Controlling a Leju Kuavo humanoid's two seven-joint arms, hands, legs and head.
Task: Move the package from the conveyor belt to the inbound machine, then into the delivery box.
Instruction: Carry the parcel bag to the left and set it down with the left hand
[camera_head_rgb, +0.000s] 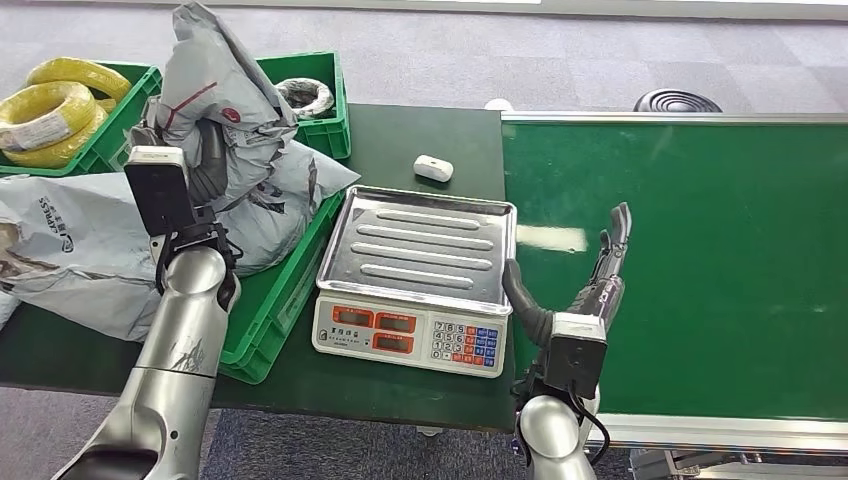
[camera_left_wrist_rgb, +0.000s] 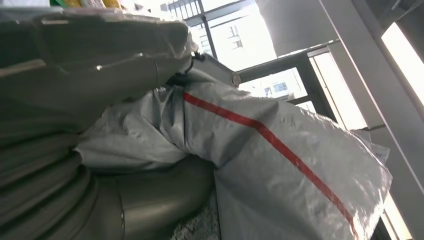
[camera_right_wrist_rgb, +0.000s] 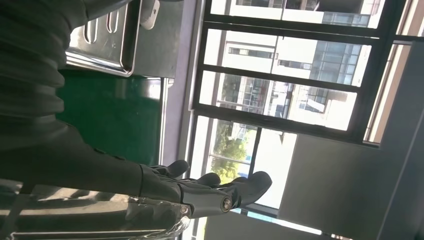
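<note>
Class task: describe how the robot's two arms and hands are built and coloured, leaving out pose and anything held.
Both arms are silver metal tubes, scuffed on the left forearm, with a black box-shaped wrist block and thin black cables beside it. The left hand and right hand are dark grey to black; the right has a thick grey thumb and slender dark fingers. Close up, each hand wears a grey ribbed cover.

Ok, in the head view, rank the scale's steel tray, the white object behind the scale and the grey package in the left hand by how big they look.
Largest to smallest, as they look:
1. Steel tray
2. Grey package, crumpled and raised nearer the camera, so its place against the tray is unsure
3. White object, clearly smallest
</note>
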